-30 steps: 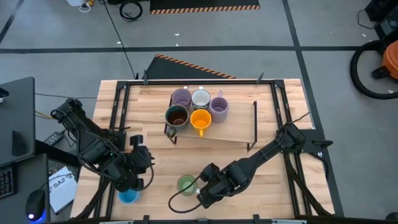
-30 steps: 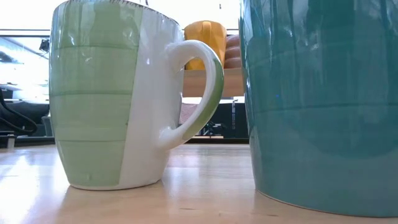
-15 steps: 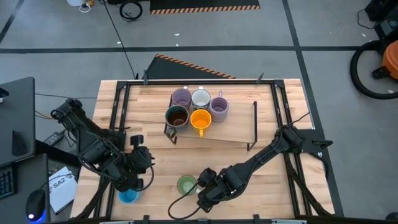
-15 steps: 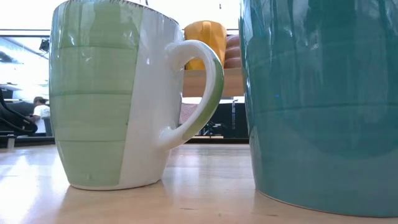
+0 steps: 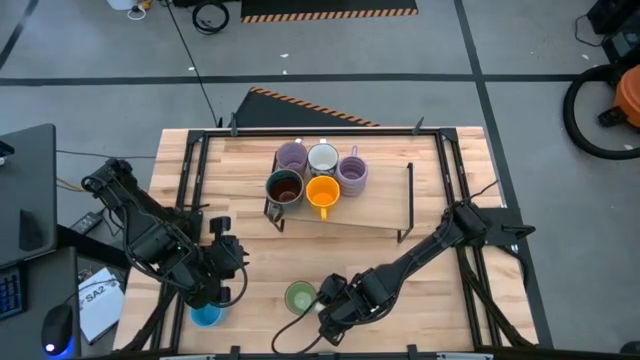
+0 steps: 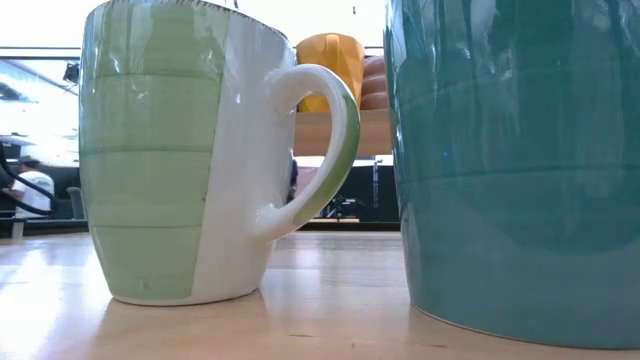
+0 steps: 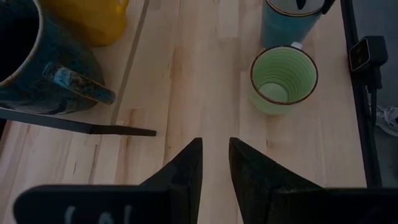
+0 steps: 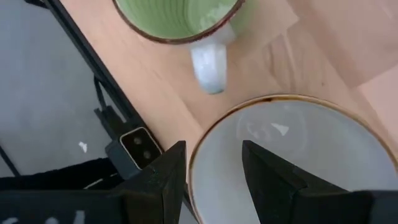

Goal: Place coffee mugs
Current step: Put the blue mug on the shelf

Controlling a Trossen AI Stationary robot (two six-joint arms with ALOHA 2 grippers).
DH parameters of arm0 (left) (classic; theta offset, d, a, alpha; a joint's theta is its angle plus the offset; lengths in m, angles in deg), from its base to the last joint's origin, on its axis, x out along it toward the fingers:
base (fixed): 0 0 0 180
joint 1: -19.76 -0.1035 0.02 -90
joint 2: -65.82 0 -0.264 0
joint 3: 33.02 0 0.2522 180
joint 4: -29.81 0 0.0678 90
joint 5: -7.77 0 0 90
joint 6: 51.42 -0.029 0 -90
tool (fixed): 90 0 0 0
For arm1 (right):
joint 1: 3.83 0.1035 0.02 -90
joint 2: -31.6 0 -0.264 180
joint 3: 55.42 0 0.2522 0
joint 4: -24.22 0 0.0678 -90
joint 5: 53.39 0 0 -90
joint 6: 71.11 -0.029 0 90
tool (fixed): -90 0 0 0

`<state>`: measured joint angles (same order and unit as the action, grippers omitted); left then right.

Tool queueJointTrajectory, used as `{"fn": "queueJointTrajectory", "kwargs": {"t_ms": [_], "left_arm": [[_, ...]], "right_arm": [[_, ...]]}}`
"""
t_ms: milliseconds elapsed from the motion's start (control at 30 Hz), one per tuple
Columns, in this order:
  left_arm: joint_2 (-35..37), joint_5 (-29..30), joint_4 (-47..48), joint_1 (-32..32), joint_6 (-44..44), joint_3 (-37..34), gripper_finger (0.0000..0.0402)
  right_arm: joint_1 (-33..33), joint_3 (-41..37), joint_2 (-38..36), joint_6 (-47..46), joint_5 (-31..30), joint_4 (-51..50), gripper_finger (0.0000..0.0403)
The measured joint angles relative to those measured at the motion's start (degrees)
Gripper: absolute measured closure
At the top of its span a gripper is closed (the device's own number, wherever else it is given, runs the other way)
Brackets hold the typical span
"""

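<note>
Green mug [image 5: 299, 296]: upright, ribbed interior, brown rim, white handle.

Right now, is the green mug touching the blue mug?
Apart. The low view shows open background between the blue mug and the handle of the green mug.

1. On the light wooden table [image 5: 250, 260], the black-framed wooden rack [image 5: 380, 215] stands far-centre, bearing five ceramic mugs [image 5: 322, 157].
2. The green handled mug [image 5: 299, 297] stands near the front edge, with the teal mug [image 6: 510, 170] just right of it.
3. The small blue mug [image 5: 205, 316] stands well left of these.
</note>
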<state>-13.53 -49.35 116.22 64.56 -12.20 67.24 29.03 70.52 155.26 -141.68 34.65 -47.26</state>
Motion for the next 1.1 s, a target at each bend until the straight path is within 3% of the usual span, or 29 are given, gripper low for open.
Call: {"fn": "queueJointTrajectory", "kwargs": {"t_ms": [233,400,800,900,1100], "left_arm": [[0.0,0.1,0.0,0.0,0.1,0.0,0.0317],[0.0,0.1,0.0,0.0,0.6,0.0,0.0317],[0.0,0.1,0.0,0.0,1.0,0.0,0.0317],[0.0,0.4,0.0,0.0,1.0,0.0,0.0317],[0.0,0.6,0.0,0.0,1.5,0.0,0.0317]], "right_arm": [[0.3,-1.5,0.0,4.8,1.5,-5.3,0.0241],[0.9,-1.5,0.0,16.7,2.5,-8.1,0.0249],[2.6,-1.4,-0.3,38.5,6.9,-12.2,0.0369],[2.5,-1.3,-0.3,43.5,7.2,-13.5,0.0374],[2.7,-0.3,-0.2,62.1,5.9,-19.8,0.0369]]}}
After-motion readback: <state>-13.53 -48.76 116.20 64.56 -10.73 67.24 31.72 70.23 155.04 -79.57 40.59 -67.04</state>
